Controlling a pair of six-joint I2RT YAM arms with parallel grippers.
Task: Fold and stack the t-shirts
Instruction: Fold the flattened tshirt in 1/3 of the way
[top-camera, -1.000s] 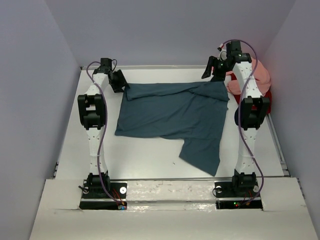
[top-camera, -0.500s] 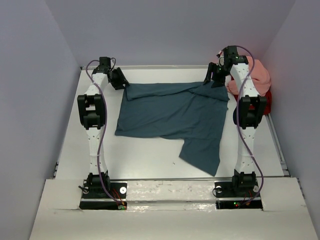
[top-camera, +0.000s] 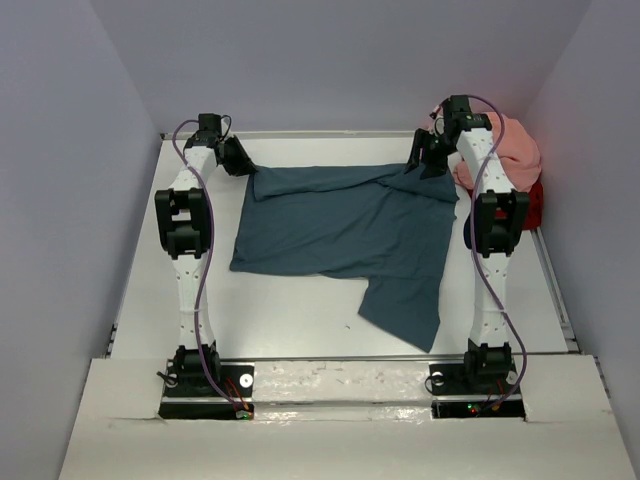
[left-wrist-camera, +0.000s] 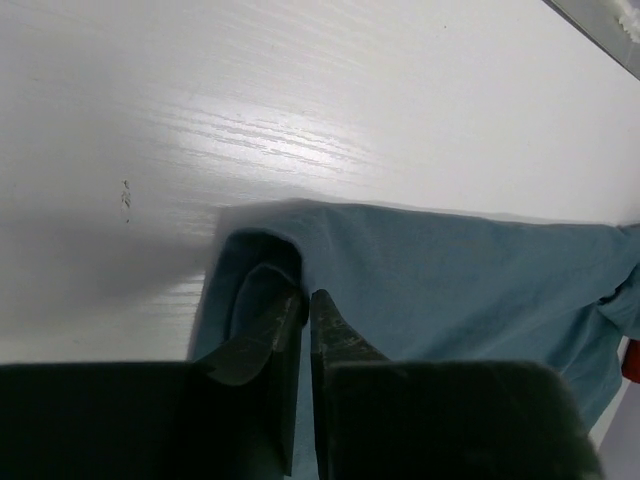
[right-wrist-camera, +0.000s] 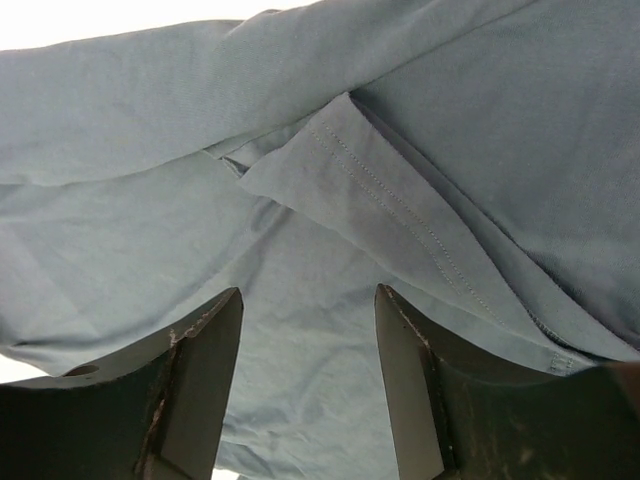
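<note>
Three shirts on bench (top-camera: 300, 320), only one in work. Spread near flat mid-bench: teal shirt (top-camera: 340, 225), one sleeve trailing toward near edge, far hem rumpled. Heaped at far right edge, behind right arm: pink shirt (top-camera: 515, 145) over red shirt (top-camera: 535, 200), likely parked there to keep fold area free. Pinching far-left corner: left gripper (left-wrist-camera: 305, 305), jaws nearly together, small fold of teal cloth bunched around one finger, low on bench. Hanging just over far-right corner: right gripper (right-wrist-camera: 308, 300), jaws well apart, nothing held, stitched hem and loose flap right beneath gap. Reads as setup for matched corner grab, for lifting far edge evenly and bringing it over as first fold. Right side not yet gripped. Risk of skewed cloth if lifted now.
</note>
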